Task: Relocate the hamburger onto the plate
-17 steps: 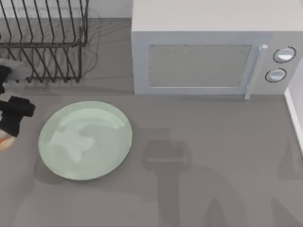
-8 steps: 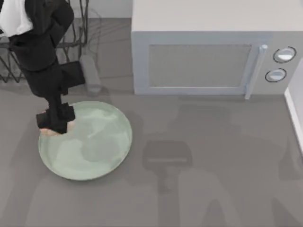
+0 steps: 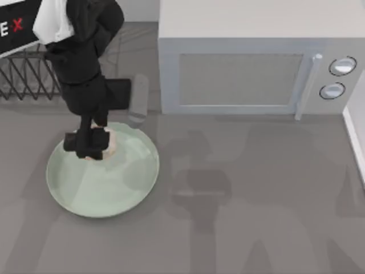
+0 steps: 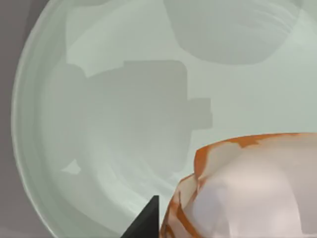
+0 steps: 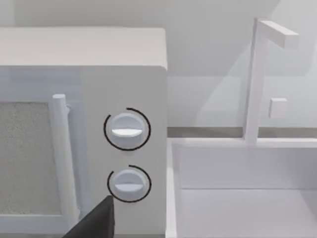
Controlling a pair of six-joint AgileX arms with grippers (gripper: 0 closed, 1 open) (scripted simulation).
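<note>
The pale mint-green plate (image 3: pixel 117 185) lies on the grey table at the left. My left gripper (image 3: pixel 88 147) hangs over the plate's far left part, shut on the hamburger (image 3: pixel 110 142), whose cream edge peeks out beside the black fingers. In the left wrist view the hamburger (image 4: pixel 247 188), cream-white with orange patches, sits close to the camera above the glossy plate (image 4: pixel 124 124), with a black fingertip (image 4: pixel 146 223) beside it. I cannot tell whether the hamburger touches the plate. My right arm is parked off to the right, its wrist camera facing the microwave's knobs.
A white microwave (image 3: pixel 245 74) stands at the back, its two knobs (image 5: pixel 126 130) at its right end. A black wire dish rack (image 3: pixel 25 80) sits at the back left, behind my left arm. A white basin (image 5: pixel 242 193) adjoins the microwave on the right.
My left arm has swung in from the left edge, carrying the hamburger rightwards from the plate's left rim to above its far part. The plate has not moved.
</note>
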